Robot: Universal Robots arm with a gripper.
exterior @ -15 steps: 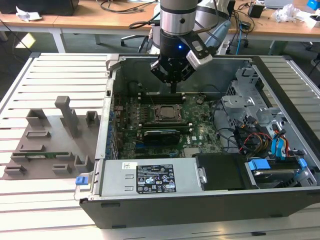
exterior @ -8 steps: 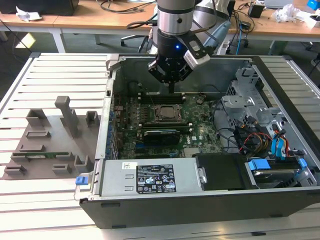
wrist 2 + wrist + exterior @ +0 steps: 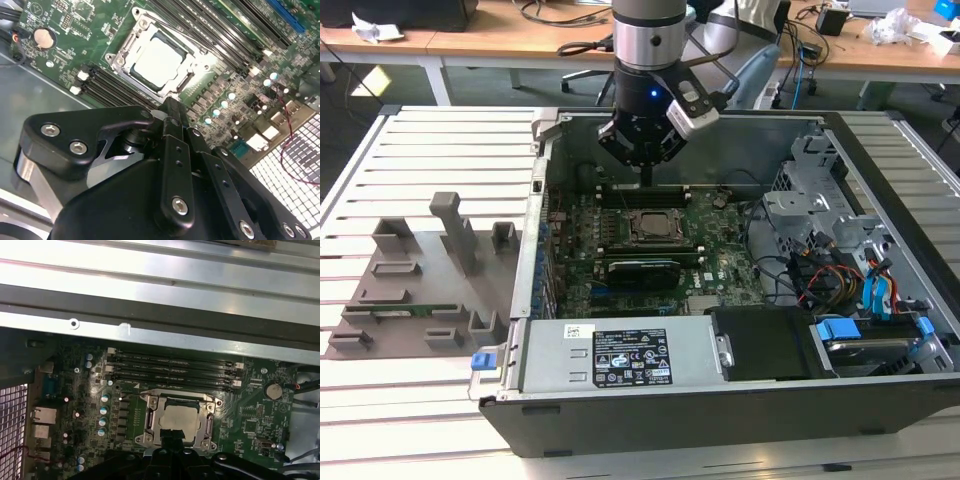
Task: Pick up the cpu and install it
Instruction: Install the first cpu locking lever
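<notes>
Second wrist view shows the cpu [image 3: 159, 64] seated in the socket [image 3: 123, 50] just beyond the fingers [image 3: 172, 111], which look pressed together, holding nothing

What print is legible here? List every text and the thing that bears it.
No text can be quoted.
Black label on the power supply: print and symbols too small to read.
Motherboard, in the second wrist view: white markings too blurred to read.
cpu top plate, in both wrist views: no legible marking.
</notes>
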